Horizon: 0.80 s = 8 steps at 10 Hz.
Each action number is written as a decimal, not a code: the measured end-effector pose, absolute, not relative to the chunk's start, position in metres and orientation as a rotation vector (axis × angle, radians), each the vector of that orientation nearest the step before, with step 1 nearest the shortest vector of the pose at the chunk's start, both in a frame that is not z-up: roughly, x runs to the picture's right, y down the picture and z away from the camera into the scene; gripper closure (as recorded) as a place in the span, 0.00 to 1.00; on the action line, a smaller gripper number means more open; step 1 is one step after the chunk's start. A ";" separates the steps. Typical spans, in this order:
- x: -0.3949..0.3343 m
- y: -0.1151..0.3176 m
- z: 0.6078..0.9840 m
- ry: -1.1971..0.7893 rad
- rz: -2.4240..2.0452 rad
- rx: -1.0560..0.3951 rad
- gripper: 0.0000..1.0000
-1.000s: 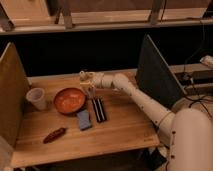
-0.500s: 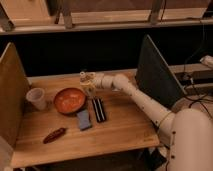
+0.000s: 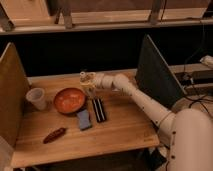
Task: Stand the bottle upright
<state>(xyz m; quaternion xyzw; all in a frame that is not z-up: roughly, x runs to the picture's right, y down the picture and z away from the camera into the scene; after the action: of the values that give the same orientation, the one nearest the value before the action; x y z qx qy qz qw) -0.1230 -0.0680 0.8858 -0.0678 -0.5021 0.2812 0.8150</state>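
Note:
The bottle [image 3: 89, 88] is small and stubby with a pale yellowish-tan body. It sits at the far middle of the wooden table [image 3: 120, 125], just right of the orange bowl [image 3: 69, 100]. It looks roughly upright; its cap is hidden by the gripper. My gripper [image 3: 87, 78] reaches in from the right on the white arm [image 3: 135, 95] and sits at the bottle's top, against it.
A translucent white cup [image 3: 37, 98] stands at the left. A blue block [image 3: 83, 119] and a black flat object [image 3: 99, 109] lie in front of the bowl. A slim reddish-brown oblong thing [image 3: 54, 134] lies near the front left. Upright panels [image 3: 157, 70] flank both table sides.

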 end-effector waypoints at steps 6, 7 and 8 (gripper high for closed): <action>-0.123 -0.068 0.886 -1.071 0.600 -0.145 0.20; -0.123 -0.068 0.886 -1.071 0.600 -0.145 0.20; -0.123 -0.068 0.886 -1.071 0.600 -0.145 0.20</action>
<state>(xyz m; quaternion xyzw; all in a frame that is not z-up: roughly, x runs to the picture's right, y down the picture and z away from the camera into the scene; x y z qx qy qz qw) -0.1230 -0.0680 0.8858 -0.0679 -0.5021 0.2813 0.8149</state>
